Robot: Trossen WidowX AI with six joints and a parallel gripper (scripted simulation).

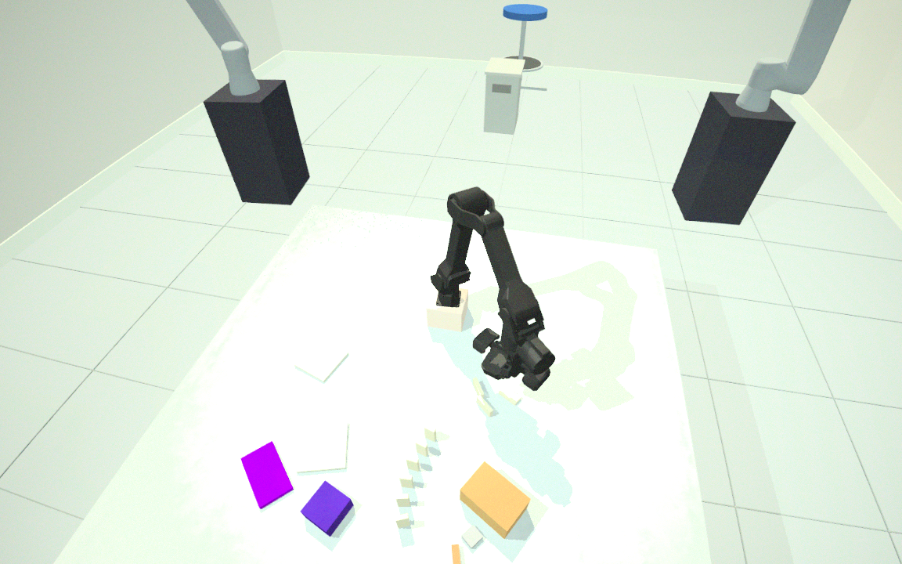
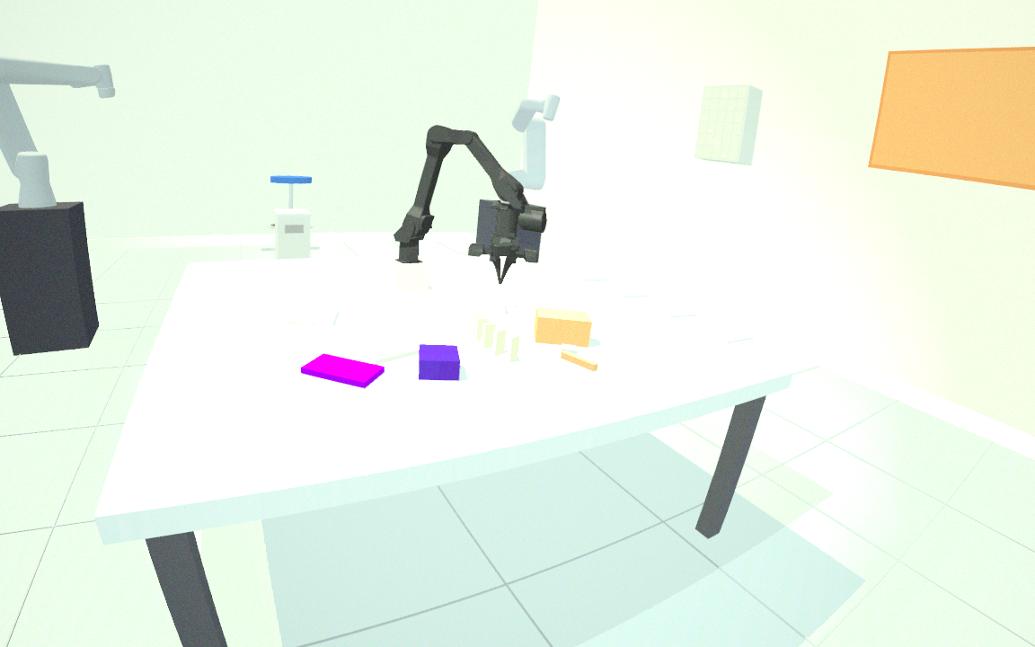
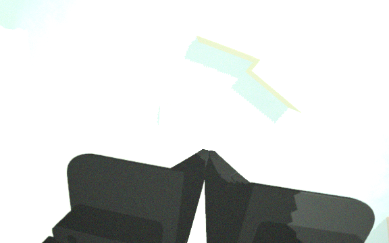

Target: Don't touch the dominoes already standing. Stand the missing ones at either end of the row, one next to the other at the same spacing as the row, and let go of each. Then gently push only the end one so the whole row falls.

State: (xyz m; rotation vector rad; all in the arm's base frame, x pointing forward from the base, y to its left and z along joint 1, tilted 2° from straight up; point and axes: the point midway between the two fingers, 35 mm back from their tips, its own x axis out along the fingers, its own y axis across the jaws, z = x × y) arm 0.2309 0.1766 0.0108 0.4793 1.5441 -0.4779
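Several pale dominoes stand in a slightly curved row; the far end one [image 1: 431,435] and the near end one [image 1: 403,522] [image 2: 514,347] are upright. Three more pale pieces lie loose beyond the far end: one domino [image 1: 478,387], a second domino [image 1: 485,405] close to it, and a third piece [image 1: 510,398] to their right. In the wrist view two of them show only as thin yellowish edges with shadows, nearly touching. My gripper [image 2: 500,281] [image 3: 207,156] is shut and empty, raised above the table near the loose pieces. Its fingertips are hidden in the top view.
An orange block [image 1: 494,497] [image 2: 562,327] stands right of the row. A small pale tile [image 1: 471,536] and an orange bar [image 1: 456,554] [image 2: 579,360] lie near it. A purple block [image 1: 326,507] [image 2: 438,362] and magenta slab [image 1: 266,475] [image 2: 341,370] are left. Two white slabs lie farther back.
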